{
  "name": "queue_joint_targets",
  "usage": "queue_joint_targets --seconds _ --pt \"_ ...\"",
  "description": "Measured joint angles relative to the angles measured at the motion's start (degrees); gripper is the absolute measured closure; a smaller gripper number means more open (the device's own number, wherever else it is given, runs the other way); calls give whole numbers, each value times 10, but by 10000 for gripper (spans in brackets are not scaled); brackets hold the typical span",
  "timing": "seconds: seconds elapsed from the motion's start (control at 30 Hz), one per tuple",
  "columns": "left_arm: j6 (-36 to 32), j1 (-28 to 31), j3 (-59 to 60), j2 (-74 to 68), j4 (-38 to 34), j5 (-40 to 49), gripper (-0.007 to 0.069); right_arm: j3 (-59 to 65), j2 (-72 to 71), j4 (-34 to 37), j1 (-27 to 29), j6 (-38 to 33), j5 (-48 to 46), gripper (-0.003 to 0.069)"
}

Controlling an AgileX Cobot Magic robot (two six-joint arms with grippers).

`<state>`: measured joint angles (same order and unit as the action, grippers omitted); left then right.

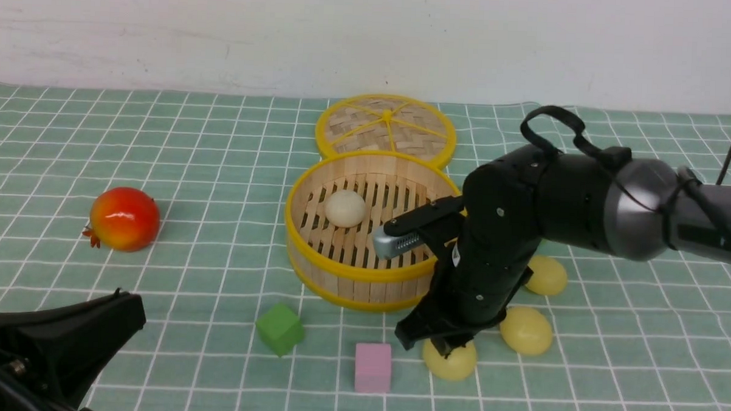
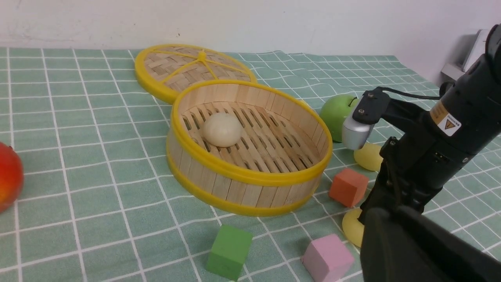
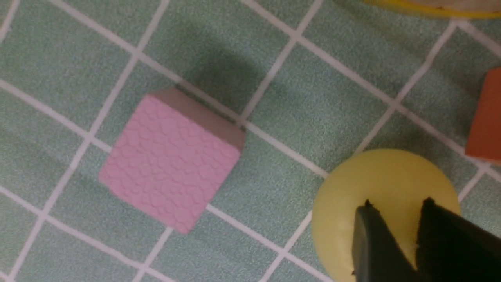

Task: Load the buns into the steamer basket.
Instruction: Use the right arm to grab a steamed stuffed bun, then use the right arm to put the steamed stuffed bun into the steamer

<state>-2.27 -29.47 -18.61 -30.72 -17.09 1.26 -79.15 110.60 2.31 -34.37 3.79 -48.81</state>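
Pale yellow bun lies directly beneath my right gripper, on the cloth just before the steamer basket. My fingers stand close, a narrow slit between them; whether they grip it I cannot tell. My left gripper is closed, well apart.

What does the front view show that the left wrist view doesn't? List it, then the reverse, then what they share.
Front view only: a third pale yellow rounded bun, hidden behind the right arm in the other. Left wrist view only: the round green apple and the orange-red cube. Both: the round bamboo steamer basket holding the off-white bun, the flat woven lid, the green cube and the pink cube.
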Motion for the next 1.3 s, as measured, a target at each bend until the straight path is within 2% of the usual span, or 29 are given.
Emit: queue_joint_targets --seconds 0.1,0.23,0.4,0.5,0.67,0.7,0.83,1.07,1.3 --pt "0 0 0 0 0 1 622 0 0 -5 0 -4 0 552" --pt "0 0 0 0 0 1 618 0 -1 -10 0 -28 -7 653" --pt "0 0 0 0 0 1 614 0 -42 -10 0 -38 -29 664" --pt "0 0 0 0 0 1 609 -1 -93 -16 1 -38 15 666" --pt "0 0 0 0 0 3 605 -26 -98 -17 23 -38 138 666" --pt "0 0 0 0 0 3 605 -27 -96 -17 24 -38 138 666" --pt "0 0 0 0 0 4 605 -73 -31 -11 42 -38 209 666" --pt "0 0 0 0 0 5 605 -134 63 4 45 -38 216 641" --pt "0 0 0 0 0 5 604 -140 88 12 45 -38 189 513"
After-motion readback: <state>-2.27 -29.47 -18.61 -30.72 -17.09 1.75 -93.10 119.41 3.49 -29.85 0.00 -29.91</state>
